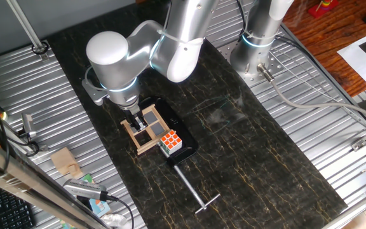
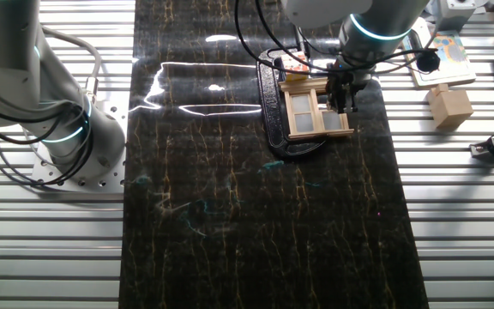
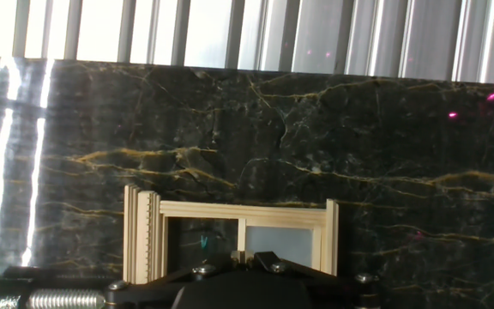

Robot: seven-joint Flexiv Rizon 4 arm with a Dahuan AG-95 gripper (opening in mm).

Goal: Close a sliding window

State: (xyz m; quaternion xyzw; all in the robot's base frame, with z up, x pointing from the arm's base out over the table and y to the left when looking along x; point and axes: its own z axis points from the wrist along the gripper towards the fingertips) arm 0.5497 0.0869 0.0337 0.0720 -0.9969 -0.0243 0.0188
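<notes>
The sliding window is a small tan wooden frame with cross bars and dark panes, on a black base. It also shows in the other fixed view and at the bottom of the hand view. My gripper comes down onto the window's middle from above and also shows in the other fixed view. In the hand view my gripper has its fingers close together on the window's middle upright bar. The fingertips are mostly hidden by the hand's body.
A multicoloured Rubik's cube stands on the base right beside the window. A metal T-shaped rod lies in front of the base. A wooden block and tools lie on the ribbed metal beside the dark marble mat.
</notes>
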